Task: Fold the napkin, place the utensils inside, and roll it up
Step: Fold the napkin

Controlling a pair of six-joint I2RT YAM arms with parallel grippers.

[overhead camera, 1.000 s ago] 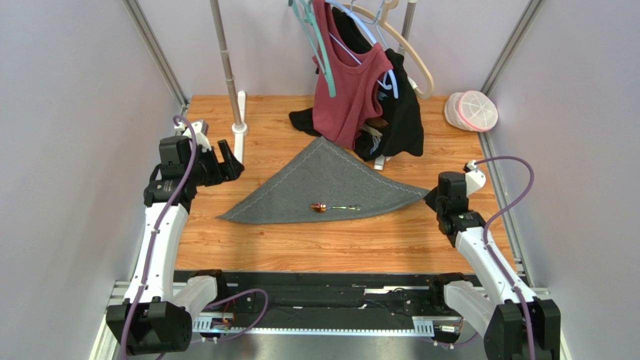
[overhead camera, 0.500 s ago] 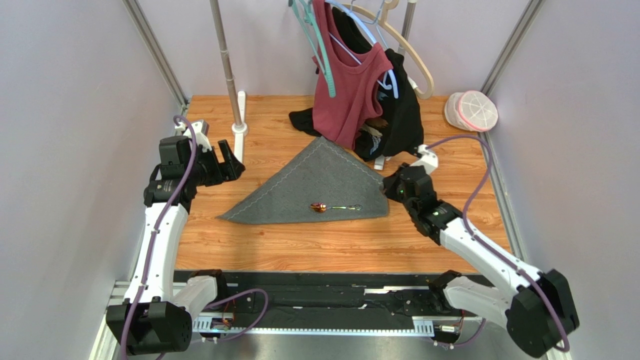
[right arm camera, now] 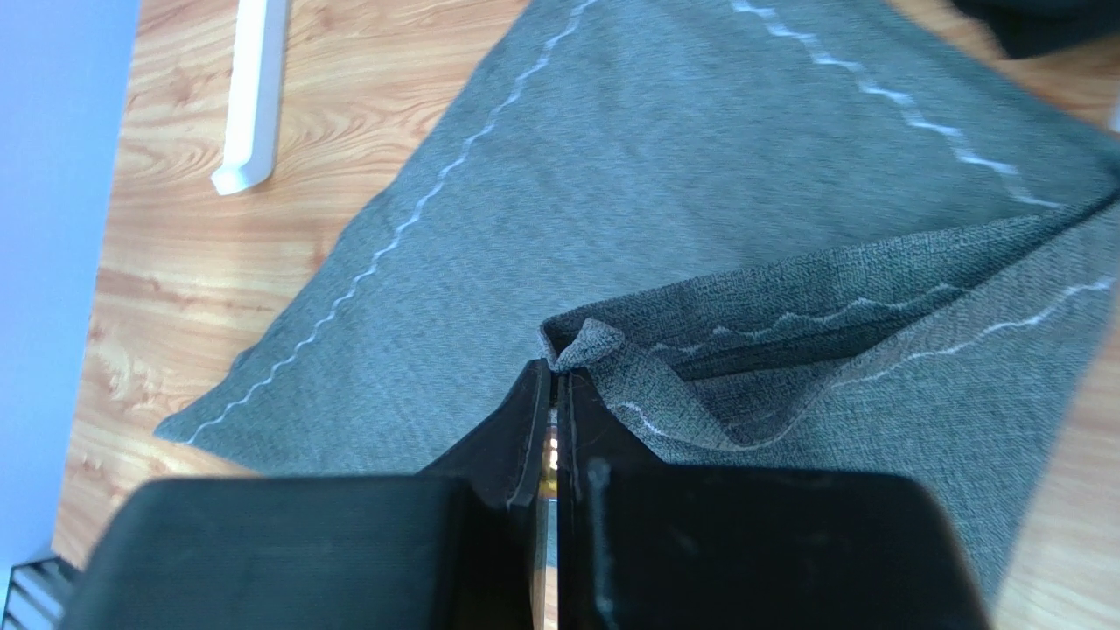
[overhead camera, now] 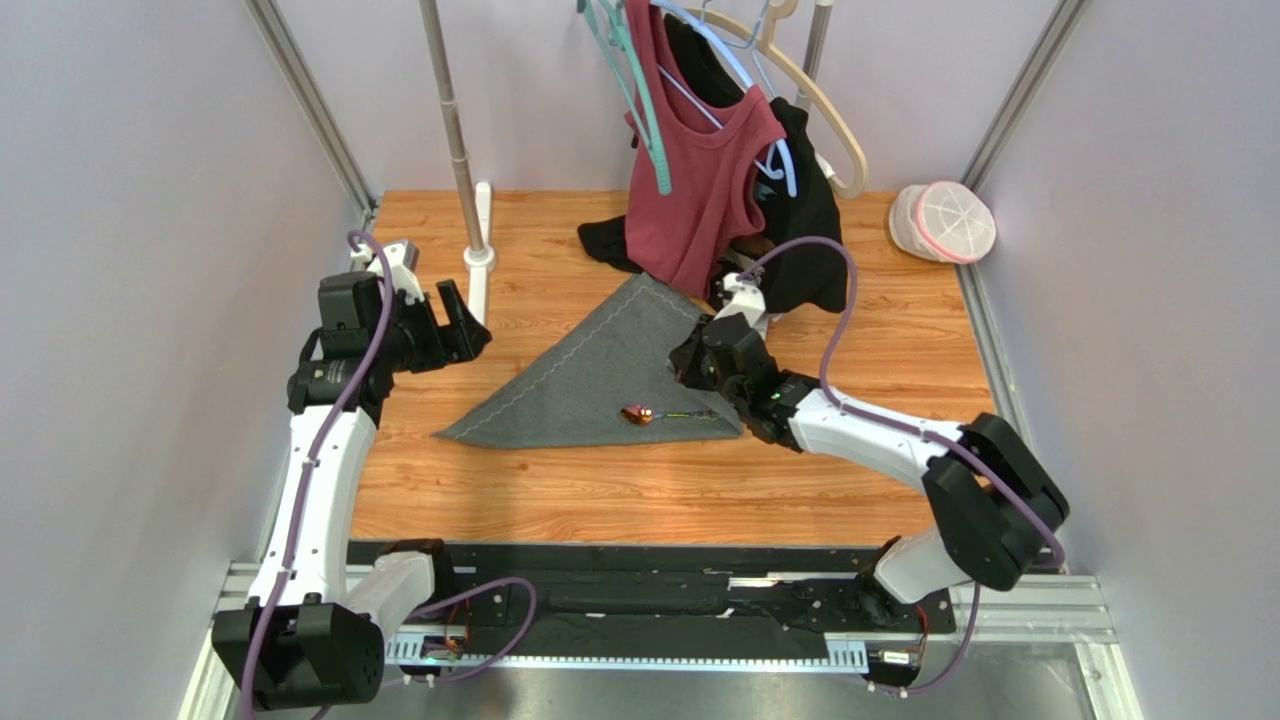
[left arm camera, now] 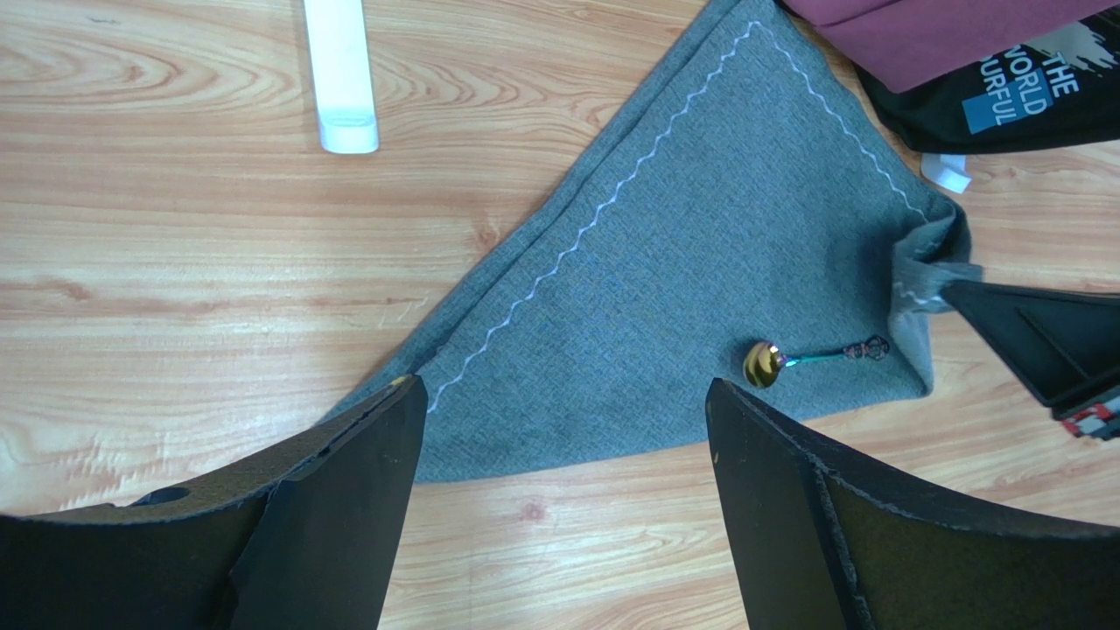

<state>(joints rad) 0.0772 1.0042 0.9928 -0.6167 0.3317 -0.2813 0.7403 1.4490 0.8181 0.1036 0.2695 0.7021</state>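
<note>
A: Where is the napkin (overhead camera: 601,383)?
B: The right gripper (right arm camera: 552,377) pinches its folded-over corner; the spoon (left arm camera: 815,355) lies on it, near those jaws.
A: And the left gripper (overhead camera: 458,323)?
B: Its jaws are spread, off to the napkin's side.

1. A wooden tabletop (overhead camera: 601,503) with warm orange grain forms the floor of the cell.
2. Plain pale lilac-grey walls (overhead camera: 135,225) close it in on the left, right and far sides, with slanted aluminium posts (overhead camera: 308,98) at the far corners.
3. A metal rack pole (overhead camera: 448,120) rises from a white foot (overhead camera: 481,240) at the far left.
4. A maroon tank top (overhead camera: 699,180) and a black garment (overhead camera: 809,225) hang at the far middle, among a teal hanger (overhead camera: 649,143) and a beige hanger (overhead camera: 842,132).
5. A round pink-and-white mesh item (overhead camera: 944,221) lies in the far right corner.
6. The light is even and the shadows are soft.
</note>
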